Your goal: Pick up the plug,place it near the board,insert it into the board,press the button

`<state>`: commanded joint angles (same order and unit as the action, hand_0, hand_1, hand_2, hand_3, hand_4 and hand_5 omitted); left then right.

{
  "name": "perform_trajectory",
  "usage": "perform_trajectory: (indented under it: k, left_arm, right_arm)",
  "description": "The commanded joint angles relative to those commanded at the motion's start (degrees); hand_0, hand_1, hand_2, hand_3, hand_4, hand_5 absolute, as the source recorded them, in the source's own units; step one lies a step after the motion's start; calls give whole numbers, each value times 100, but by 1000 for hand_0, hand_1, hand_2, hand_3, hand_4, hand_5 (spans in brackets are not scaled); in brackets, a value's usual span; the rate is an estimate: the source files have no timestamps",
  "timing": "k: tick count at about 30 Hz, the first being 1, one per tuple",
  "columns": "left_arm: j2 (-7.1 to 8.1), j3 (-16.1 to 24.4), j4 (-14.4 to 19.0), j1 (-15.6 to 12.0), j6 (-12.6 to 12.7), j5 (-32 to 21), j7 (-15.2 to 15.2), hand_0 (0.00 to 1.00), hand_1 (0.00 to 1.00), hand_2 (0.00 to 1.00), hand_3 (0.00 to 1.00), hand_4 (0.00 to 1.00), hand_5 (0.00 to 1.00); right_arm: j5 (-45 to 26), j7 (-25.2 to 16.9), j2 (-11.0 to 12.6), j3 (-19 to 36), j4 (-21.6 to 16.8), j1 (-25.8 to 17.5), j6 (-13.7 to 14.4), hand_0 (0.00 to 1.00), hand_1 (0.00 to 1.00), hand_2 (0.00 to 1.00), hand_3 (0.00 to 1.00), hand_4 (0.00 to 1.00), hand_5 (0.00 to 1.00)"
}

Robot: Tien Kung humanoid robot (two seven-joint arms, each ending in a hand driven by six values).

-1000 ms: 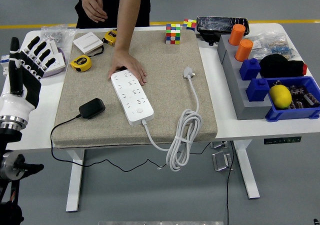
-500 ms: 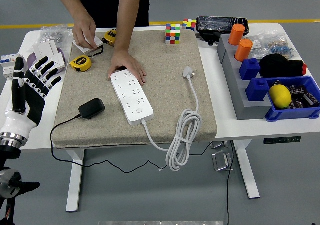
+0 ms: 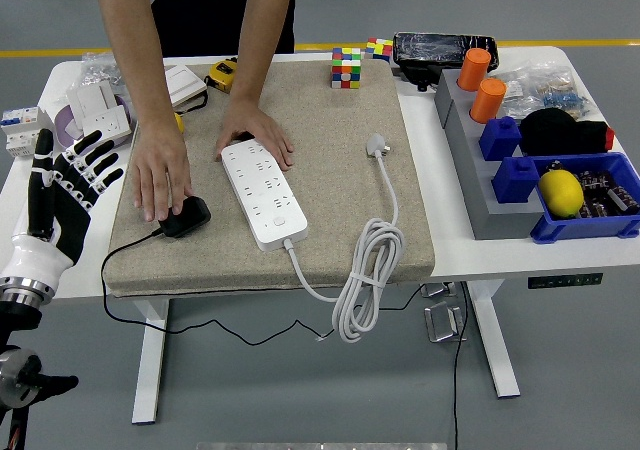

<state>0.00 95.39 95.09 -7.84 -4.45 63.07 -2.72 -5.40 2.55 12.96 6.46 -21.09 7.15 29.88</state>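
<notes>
On the beige mat (image 3: 330,170), a person's hand (image 3: 160,175) now covers your black plug adapter (image 3: 186,218), other hand (image 3: 256,135) still steadying the white power strip (image 3: 263,192), your left robot hand (image 3: 68,188) lower, fingers spread, empty.

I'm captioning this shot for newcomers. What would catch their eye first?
A person at the far side leans over the beige mat, one hand pinning the top end of the white power strip, the other hand on the black plug. At the left edge, the robot's left hand is raised, fingers spread.
</notes>
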Motion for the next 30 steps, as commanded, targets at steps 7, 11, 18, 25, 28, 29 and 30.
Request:
perform_trajectory:
  k: [7,11,18,25,28,29,30]
  left_arm:
    - [0,-7,-23,-16,-28,98,-10,799,833,795,782,998,998]
    - [0,12,-95,31,-34,134,0,798,834,794,780,998,998]
    - [0,15,-76,161,-10,215,23,798,837,793,781,998,998]
    - [0,69,-19,275,-2,297,24,801,837,797,792,998,998]
    - [0,60,-5,311,-7,328,26,802,837,803,795,998,998]
    - [0,52,-2,325,-9,341,28,802,837,803,795,998,998]
    - [0,47,-2,341,-9,357,30,802,837,803,795,998,998]
  right_arm:
    - [13,10,-22,-5,13,-60,-11,818,773,747,761,998,998]
    - [35,13,-29,68,23,-62,-24,818,774,747,762,998,998]
    - [76,28,-49,150,18,-69,-51,819,774,744,760,998,998]
    - [59,35,-29,264,27,8,-42,819,776,746,760,998,998]
    - [49,39,-21,305,35,22,-41,822,777,748,762,998,998]
    - [44,40,-18,311,37,27,-42,822,777,748,762,998,998]
    - [39,42,-16,318,39,33,-41,822,777,748,762,998,998]
